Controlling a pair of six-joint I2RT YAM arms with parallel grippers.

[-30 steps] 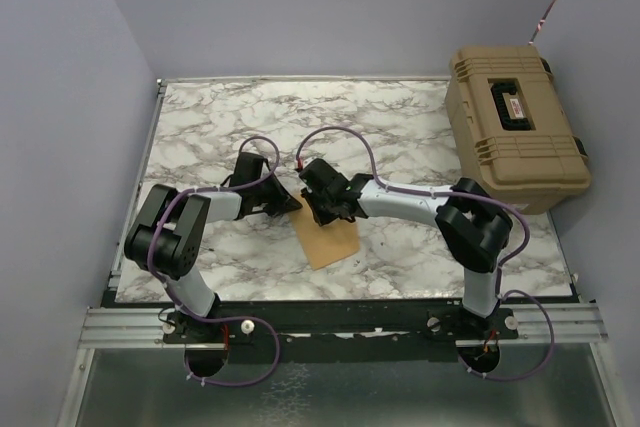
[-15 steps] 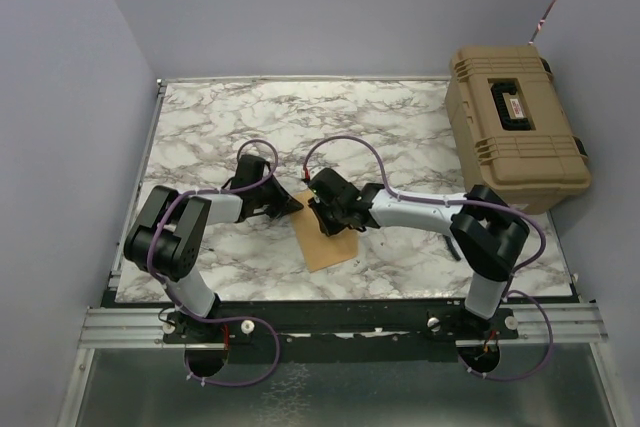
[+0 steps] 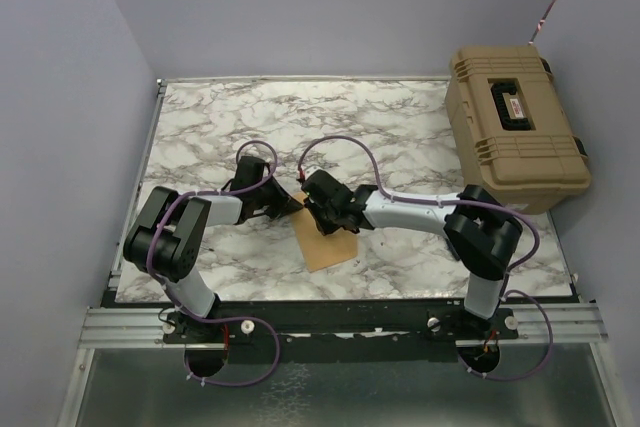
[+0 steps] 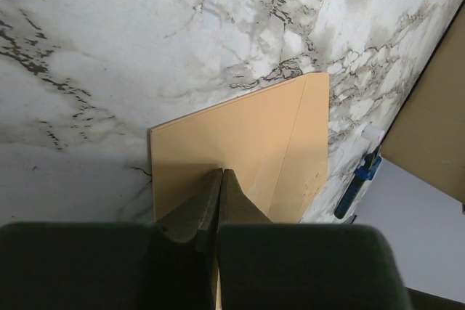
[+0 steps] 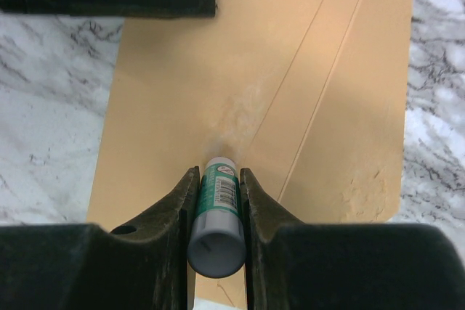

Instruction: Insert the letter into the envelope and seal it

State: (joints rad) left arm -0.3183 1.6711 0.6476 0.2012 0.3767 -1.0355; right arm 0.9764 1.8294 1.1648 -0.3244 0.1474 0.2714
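Right gripper [image 5: 218, 179]: sitting slightly left of its earlier spot, clamping a glue stick [image 5: 216, 212] whose tip is touching the envelope [image 5: 320, 107].
Left gripper [image 4: 220, 183]: fingers pinched together, seemingly pressing the envelope's edge.
Envelope: lying flat on the marble table [image 3: 400, 127], orange-brown, showing a pale smear.

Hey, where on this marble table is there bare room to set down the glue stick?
Free: the far strip of the table, from the left wall to the tan case. Crowded: near middle, where left arm and right arm meet over the envelope.
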